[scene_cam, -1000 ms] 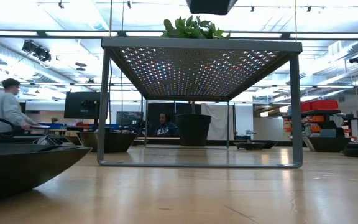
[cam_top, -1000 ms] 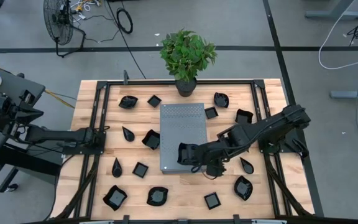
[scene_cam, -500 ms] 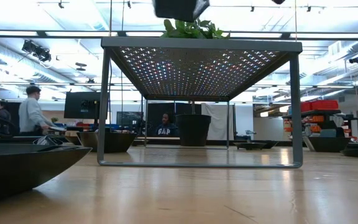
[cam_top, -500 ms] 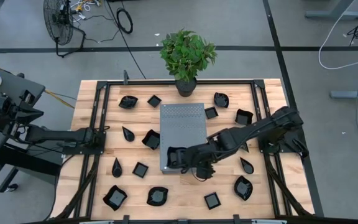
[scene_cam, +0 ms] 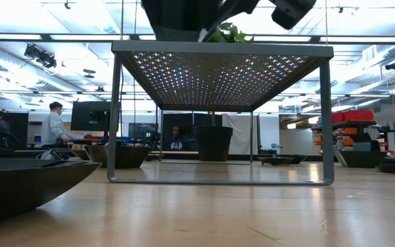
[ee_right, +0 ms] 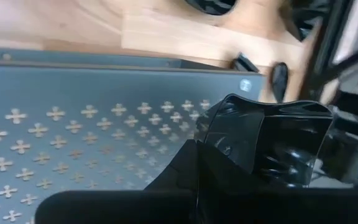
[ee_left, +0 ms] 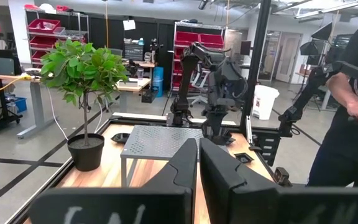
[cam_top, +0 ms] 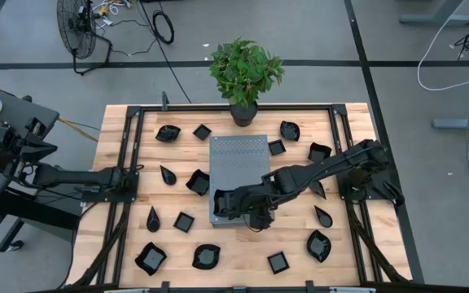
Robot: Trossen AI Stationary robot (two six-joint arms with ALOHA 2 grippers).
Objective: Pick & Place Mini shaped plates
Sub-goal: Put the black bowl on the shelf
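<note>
Many small glossy black plates lie flat around the grey perforated slab (cam_top: 238,163), for instance at the table's far left (cam_top: 168,133), near left (cam_top: 150,257) and near right (cam_top: 318,245). My right gripper (cam_top: 222,203) reaches in from the right and is shut on one squarish black plate (ee_right: 272,143). It holds this plate over the slab's near-left corner; the low view shows plate and gripper (scene_cam: 184,14) above the slab's top. My left gripper (ee_left: 197,168) waits, shut, at the table's left edge (cam_top: 129,175). My right gripper pinches the squarish plate by its rim (ee_right: 219,146), at the side nearest the wrist, between its two fingers. The plate sticks out beyond the fingertips. It is lifted clear and hangs just above the slab's near-left part (ee_right: 73,137).
A potted plant (cam_top: 245,73) stands at the far edge, just behind the slab. The slab is a raised stand on thin legs (scene_cam: 115,116). Black rails (cam_top: 129,146) frame the table top. People move in the room behind.
My right gripper has carried the plate toward the table's left, from the slab's near-right part to its near-left corner. In the low view the plate has come lower toward the slab's top. The gripper has stayed shut on it.
</note>
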